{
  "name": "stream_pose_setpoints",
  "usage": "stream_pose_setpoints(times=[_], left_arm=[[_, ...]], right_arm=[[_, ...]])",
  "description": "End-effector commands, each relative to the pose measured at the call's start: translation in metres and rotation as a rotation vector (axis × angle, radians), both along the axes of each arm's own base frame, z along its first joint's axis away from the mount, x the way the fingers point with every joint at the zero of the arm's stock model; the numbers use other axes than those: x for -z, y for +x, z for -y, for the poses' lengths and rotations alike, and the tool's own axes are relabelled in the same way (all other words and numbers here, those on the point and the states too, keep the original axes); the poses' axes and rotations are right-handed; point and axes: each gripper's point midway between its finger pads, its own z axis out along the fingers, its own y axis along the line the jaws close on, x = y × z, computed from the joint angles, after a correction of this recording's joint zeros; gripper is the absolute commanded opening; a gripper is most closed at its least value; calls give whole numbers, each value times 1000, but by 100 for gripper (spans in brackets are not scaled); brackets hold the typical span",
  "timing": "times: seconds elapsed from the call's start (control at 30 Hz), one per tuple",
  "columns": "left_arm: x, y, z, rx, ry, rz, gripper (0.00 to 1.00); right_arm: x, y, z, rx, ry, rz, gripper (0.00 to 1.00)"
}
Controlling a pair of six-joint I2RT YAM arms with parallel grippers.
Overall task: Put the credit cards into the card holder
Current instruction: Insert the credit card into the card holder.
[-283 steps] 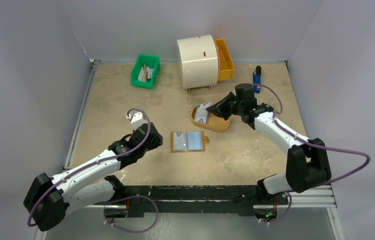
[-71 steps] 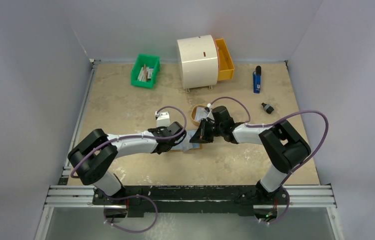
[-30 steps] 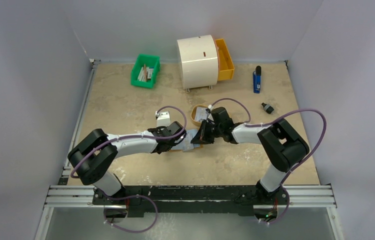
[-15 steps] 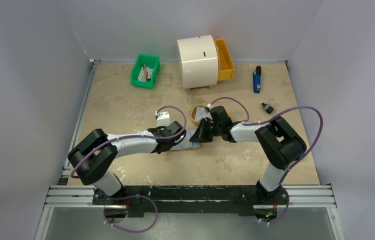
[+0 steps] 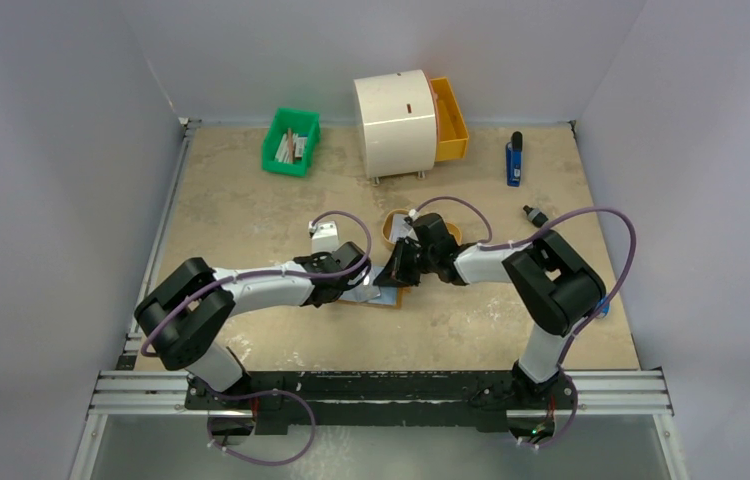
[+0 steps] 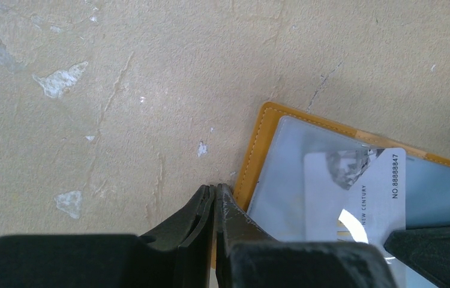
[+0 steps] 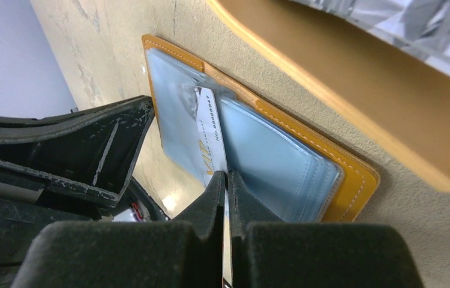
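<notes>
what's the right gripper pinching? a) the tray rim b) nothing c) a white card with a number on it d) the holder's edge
c: the right wrist view shows the right gripper shut on a white numbered card that lies over the open card holder.

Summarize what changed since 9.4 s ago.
Right pincer left the oval tray and swung left, gripping a card now partly tucked into the card holder. Left pincer, shut, extended to the holder's left edge. Green bin, drawer unit, blue tool unmoved.

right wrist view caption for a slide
Right gripper pinches a card partly tucked into the open card holder.
</notes>
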Motion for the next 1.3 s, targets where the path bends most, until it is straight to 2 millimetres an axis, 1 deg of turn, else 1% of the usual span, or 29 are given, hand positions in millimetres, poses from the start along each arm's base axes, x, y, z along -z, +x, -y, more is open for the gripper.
stream_pose_setpoints(times=[0.0,0.17,0.37,0.67,0.73,0.87,1.0,1.27], left_arm=[[8,-8,7,14,-55,-34,5],[7,-10,4,10,-55,-32,5],[8,-12,2,5,-57,-33,5],[8,-13,5,11,-73,-39,5],[8,-13,7,12,-80,-39,5],[10,-14,11,14,-100,-45,5],[12,-15,14,14,-122,-53,5],[10,-15,13,13,-126,-47,4]], right_arm=[[-3,8,1,92,-10,5,0],[1,2,11,153,-22,-31,0],[-1,3,14,178,-26,-27,0],[-1,10,13,206,-22,-13,0],[-3,14,13,219,-24,-2,0],[-3,13,11,223,-19,-13,0],[-5,10,5,210,-21,-13,0],[-7,8,-5,187,-19,-12,0]])
